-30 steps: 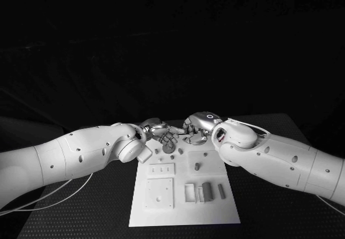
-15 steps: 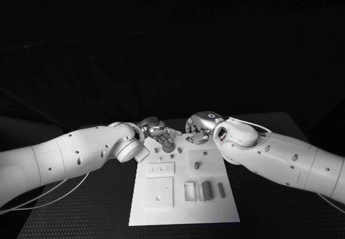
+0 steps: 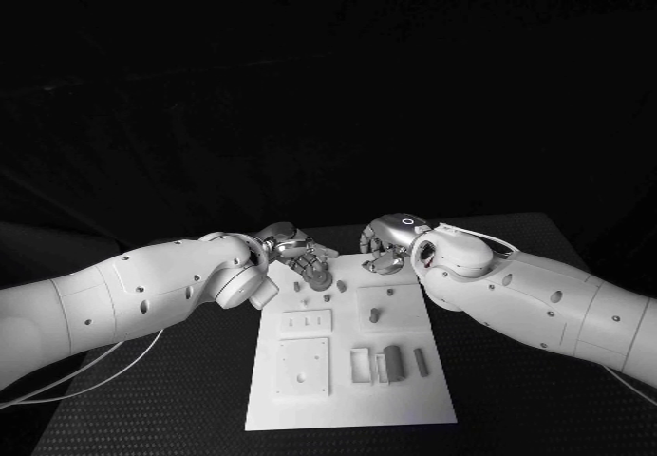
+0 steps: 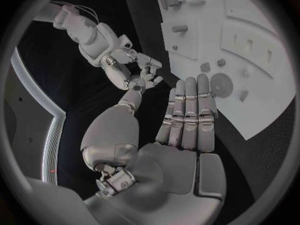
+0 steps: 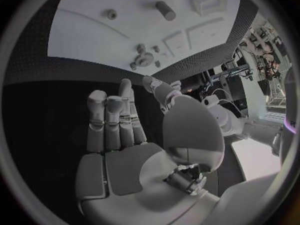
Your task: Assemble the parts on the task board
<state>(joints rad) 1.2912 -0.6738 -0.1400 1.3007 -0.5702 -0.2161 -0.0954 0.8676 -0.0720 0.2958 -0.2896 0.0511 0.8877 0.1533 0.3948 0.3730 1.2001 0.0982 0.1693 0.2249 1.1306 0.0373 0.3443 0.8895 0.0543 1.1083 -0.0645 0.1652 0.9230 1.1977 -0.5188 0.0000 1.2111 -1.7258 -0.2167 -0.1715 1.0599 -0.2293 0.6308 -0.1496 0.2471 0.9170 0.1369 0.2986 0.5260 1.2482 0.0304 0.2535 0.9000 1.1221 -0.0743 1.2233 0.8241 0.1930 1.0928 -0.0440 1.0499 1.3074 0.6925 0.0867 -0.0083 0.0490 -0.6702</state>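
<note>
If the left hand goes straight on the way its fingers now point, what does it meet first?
Probably the round grey part at the far end of the task board; the left hand's fingers point at it, though depth is unclear.

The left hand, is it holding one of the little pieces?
No. In the left wrist view the left hand has its fingers partly curled with nothing in them, above the edge of the task board.

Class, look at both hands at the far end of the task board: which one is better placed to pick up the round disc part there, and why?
Left. The left hand hangs directly over the disc; the right hand hovers further aside, empty.
</note>
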